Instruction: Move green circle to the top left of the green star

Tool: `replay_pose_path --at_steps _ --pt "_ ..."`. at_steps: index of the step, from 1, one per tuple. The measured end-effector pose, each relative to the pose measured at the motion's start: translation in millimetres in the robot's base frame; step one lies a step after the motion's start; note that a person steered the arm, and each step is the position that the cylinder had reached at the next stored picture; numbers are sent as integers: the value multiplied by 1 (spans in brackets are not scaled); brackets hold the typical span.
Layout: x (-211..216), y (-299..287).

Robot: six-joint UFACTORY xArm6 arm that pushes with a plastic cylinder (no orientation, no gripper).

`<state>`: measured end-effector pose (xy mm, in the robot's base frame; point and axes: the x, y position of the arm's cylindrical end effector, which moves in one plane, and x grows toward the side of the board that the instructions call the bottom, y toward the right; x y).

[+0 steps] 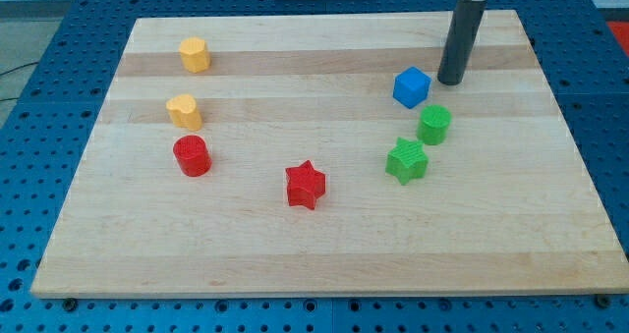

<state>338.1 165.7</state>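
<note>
The green circle stands on the wooden board at the view's right, just up and right of the green star, close to it. My tip rests on the board above the green circle and just right of the blue cube, touching neither as far as I can see.
A red star lies near the board's middle bottom. A red cylinder, a yellow heart-like block and a yellow hexagon stand at the view's left. The board ends on blue table surface.
</note>
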Motion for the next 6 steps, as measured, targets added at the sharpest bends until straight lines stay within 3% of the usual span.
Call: replay_pose_path --at_steps 2,4,5,6 --pt "-1 -2" --pt "46 20" --pt "105 27" --pt "93 1"
